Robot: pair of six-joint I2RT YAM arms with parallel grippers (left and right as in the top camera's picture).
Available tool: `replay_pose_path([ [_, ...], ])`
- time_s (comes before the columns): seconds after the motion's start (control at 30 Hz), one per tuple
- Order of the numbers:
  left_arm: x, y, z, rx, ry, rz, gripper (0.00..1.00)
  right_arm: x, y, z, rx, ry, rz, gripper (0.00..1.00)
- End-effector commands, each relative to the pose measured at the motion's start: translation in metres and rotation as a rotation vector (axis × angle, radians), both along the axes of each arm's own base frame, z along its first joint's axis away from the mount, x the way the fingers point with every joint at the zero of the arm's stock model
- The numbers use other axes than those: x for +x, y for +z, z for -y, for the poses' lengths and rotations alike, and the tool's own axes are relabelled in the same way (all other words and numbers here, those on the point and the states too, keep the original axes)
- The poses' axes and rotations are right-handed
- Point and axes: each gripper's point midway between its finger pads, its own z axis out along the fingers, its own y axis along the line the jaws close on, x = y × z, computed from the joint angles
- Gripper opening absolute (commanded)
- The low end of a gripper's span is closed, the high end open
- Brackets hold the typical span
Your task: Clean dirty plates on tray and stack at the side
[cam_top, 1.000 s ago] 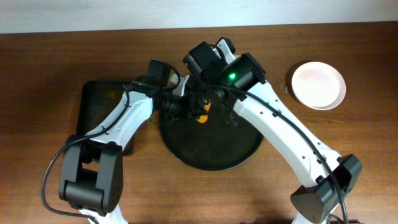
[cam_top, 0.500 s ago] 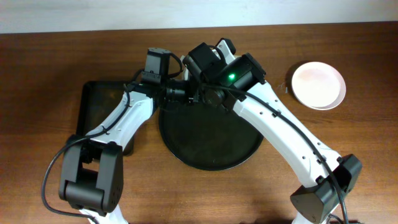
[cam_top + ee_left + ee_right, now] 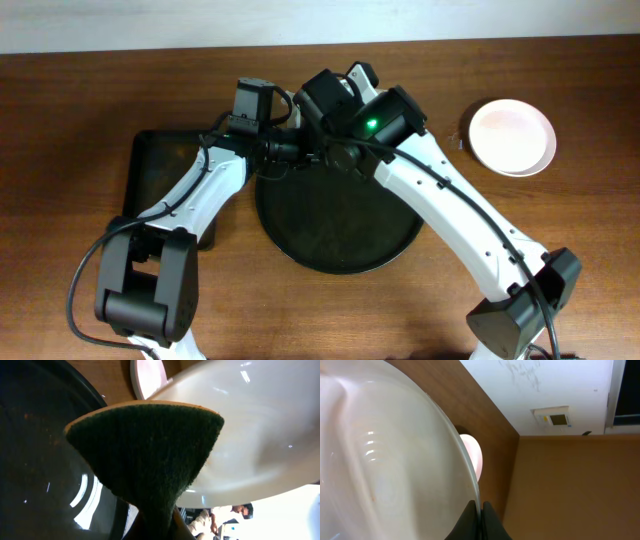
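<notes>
My right gripper is shut on the rim of a white plate, held tilted on edge above the far rim of the round black tray. My left gripper is shut on a dark green scouring pad, which fans out and presses against the plate's face. In the overhead view the two grippers, left and right, meet over the tray's back edge, and the arms hide the held plate. A pale pink plate lies on the table at the right.
A smaller rectangular black tray sits left of the round tray, partly under my left arm. The pink plate shows beyond the held plate in the left wrist view. The wooden table runs back to a white wall.
A second ago the left gripper was lower over the tray with an orange bit showing. It has moved back toward the far rim, the orange bit is hidden, and both arms have held still since.
</notes>
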Motion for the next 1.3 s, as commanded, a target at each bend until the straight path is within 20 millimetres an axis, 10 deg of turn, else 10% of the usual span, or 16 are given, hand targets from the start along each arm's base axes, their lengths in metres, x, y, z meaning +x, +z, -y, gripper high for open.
replay_pose_path([
  [0.0,-0.002,-0.004,0.005,0.008,-0.006,-0.006,0.0,-0.008,0.025,-0.008,0.027,0.017,0.078,0.04],
  [1.27,-0.071,-0.08,-0.011,0.414,-0.063,-0.213,0.0,-0.002,0.048,0.004,-0.024,-0.055,0.218,0.04],
])
